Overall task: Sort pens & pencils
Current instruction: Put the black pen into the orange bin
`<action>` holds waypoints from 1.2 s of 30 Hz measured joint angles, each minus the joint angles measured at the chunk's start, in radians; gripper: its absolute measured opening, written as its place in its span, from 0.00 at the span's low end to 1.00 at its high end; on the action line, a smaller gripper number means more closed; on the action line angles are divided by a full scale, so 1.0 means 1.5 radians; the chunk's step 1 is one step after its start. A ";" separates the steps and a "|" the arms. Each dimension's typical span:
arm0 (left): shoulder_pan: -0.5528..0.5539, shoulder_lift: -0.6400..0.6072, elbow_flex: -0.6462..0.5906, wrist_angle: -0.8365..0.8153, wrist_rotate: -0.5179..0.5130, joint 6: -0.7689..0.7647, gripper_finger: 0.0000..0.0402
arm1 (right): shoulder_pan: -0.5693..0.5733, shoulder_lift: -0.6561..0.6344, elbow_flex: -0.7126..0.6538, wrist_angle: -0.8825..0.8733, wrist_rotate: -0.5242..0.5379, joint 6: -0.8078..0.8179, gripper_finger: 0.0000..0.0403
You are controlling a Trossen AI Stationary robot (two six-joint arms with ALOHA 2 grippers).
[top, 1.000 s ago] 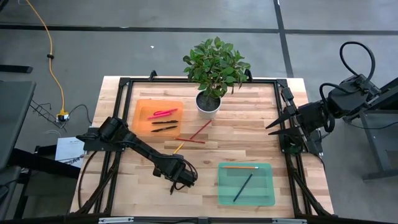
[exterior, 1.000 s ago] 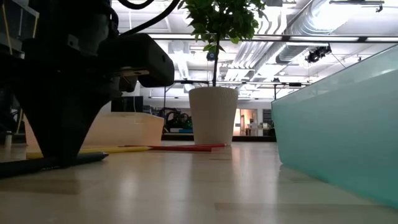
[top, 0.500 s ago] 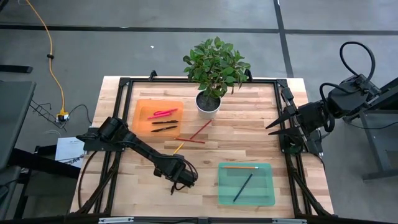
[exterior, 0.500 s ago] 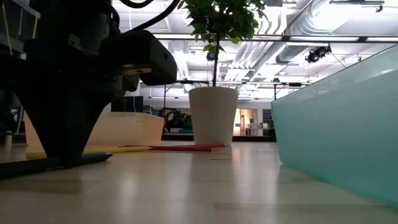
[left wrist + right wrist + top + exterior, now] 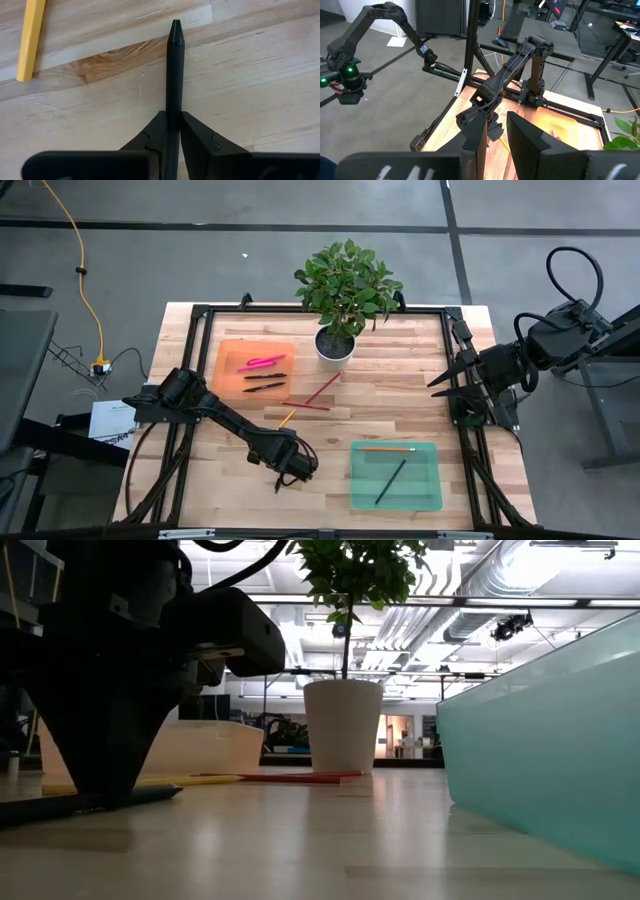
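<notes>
My left gripper (image 5: 287,471) stands at the table's near middle, shut on a black pen (image 5: 175,75) that lies on the wood; it also shows in the low view (image 5: 95,804). My right gripper (image 5: 436,388) waits open and empty at the table's right edge. An orange tray (image 5: 228,350) holds pink pens (image 5: 262,362) and two dark pens (image 5: 265,377). A green tray (image 5: 425,495) holds an orange pencil (image 5: 385,449) and a long dark pencil (image 5: 390,480). Two red pencils (image 5: 322,388) and a yellow pencil (image 5: 287,418) lie loose on the table. My left gripper pinches the black pen's barrel (image 5: 174,107) between its two fingers (image 5: 200,135), back from the pointed end (image 5: 175,30). The fingers come from above, pointing down, one on each long side of the pen. The pen lies flat on the table.
A potted plant (image 5: 340,300) stands at the far middle, just right of the orange tray. The yellow pencil's end (image 5: 30,40) lies close ahead of the left gripper. Bare wood lies between the two trays and along the near left.
</notes>
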 joint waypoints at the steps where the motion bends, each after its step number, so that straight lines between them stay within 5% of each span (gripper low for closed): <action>1: 0.000 0.000 0.000 0.000 0.000 0.000 0.09 | 0.000 0.000 0.000 0.000 0.000 0.000 0.17; 36: 0.013 -0.121 0.000 -0.160 -0.081 0.018 0.09 | 0.000 0.000 0.000 0.035 0.000 -0.015 0.17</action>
